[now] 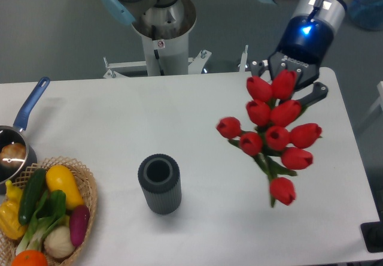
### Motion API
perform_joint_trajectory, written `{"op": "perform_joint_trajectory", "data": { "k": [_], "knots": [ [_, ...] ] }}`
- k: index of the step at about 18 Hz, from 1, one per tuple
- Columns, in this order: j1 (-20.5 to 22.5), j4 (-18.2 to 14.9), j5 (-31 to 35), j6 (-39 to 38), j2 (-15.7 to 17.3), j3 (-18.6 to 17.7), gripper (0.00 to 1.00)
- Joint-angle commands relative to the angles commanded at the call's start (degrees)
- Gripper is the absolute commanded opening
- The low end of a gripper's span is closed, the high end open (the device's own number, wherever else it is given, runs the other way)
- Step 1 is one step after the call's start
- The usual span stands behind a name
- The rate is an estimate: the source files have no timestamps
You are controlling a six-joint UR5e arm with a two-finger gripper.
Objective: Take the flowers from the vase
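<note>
You have ten red tulip buds (pixel 276 135), one ribbed vase (pixel 160 184), one wicker basket (pixel 87 189) and one blue-handled pot (pixel 18 134).

Matt ribbed vase (pixel 160 184), glossy plastic-looking flowers (pixel 272 135), woven wicker basket (pixel 88 203).

From my seat I can make out white lettering on the gripper (pixel 288 77) body just above the tulips, possibly a brand name, but too blurred to read. A small red-and-white sticker (pixel 160 44) sits on the arm's base column (pixel 160 35), unreadable too.
</note>
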Motion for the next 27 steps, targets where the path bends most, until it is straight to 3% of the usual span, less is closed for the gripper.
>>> {"op": "perform_joint_trajectory", "data": {
  "k": [6,11,13,17,22,27],
  "knots": [
    [3.16,-0.18,8.43,0.62,-1.31,-1.76,0.04],
    [2.47,-0.79,25.37,1.32,-2.46,-2.99,0.03],
    [2.29,-0.97,28.55,1.67,-2.81,-3.78,0.04],
    [-0.43,-1.58,41.27,2.90,-3.34,-3.87,0.04],
    [-5.87,-2.11,55.88,3.96,-6.33,-3.00,0.00],
    [-7.29,-10.44,59.14,3.96,-8.70,2.80,0.00]
  ]
}}
